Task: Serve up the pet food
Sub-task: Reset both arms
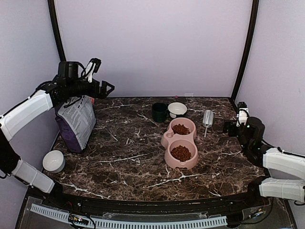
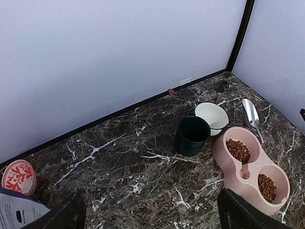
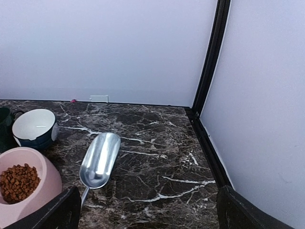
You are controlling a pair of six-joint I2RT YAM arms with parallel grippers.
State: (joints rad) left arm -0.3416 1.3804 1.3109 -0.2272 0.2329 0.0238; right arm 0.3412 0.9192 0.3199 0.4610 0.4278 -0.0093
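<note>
kibble (image 1: pixel 180 129) sits in both cups of pink double bowl (image 1: pixel 167 140), right of centre on table (image 1: pixel 119 162). metal scoop (image 1: pixel 208 118) lies just right of bowl, not touching. dark mug (image 1: pixel 159 112) and white bowl (image 1: pixel 177 109) side by side right behind. food bag (image 1: pixel 76 123) stands at left edge. left pincer (image 2: pixel 152 214) raised by bag top, spread wide, holding nothing. right pincer (image 3: pixel 147 212) near right edge, also wide open, nothing gripped.
</note>
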